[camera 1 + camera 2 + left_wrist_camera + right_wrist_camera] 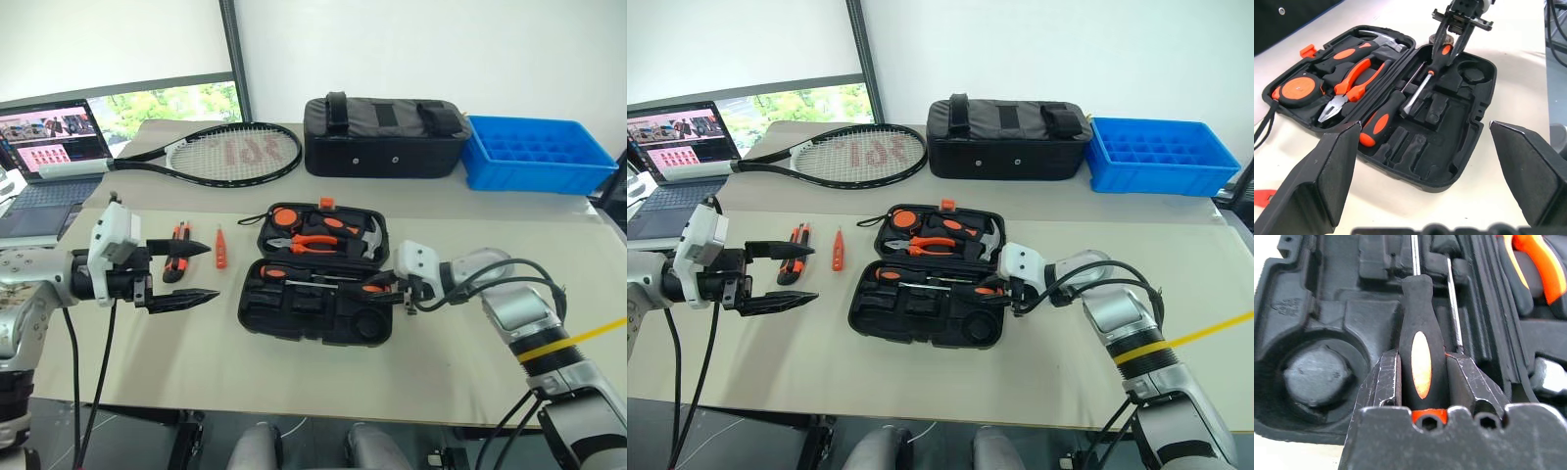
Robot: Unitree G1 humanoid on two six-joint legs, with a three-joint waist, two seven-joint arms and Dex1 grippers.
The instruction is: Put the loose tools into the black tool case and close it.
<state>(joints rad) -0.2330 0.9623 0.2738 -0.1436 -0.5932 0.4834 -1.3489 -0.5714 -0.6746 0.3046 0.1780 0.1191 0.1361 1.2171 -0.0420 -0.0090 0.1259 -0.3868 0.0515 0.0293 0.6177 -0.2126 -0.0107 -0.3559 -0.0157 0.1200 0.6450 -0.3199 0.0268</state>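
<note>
Laptop (49,147) open at far left edge, window (118,44) with white blind behind it. Beige table (294,377) under everything, white wall (441,49) at back. Left gripper (181,275) hovers above the table left of the case, fingers spread wide, nothing between them. Just behind it on the table: utility knife (177,252), black and orange, then small orange tester screwdriver (221,251) beside it, both loose. Tennis racket (220,154) lies farther back. Black tool case (318,274) open flat mid-table, orange latch at far rim; lid half holds tape measure, pliers, hammer. Near half has one black-and-orange screwdriver (1382,119) lying in its recess. Right gripper (1450,41) at the case's right end, fingers (1385,382) clamped on the handle of second screwdriver (1421,350), shaft lying over the recesses. Round recess beside it. Black fabric bag (385,135) at back, blue plastic tray (534,154) far right.
</note>
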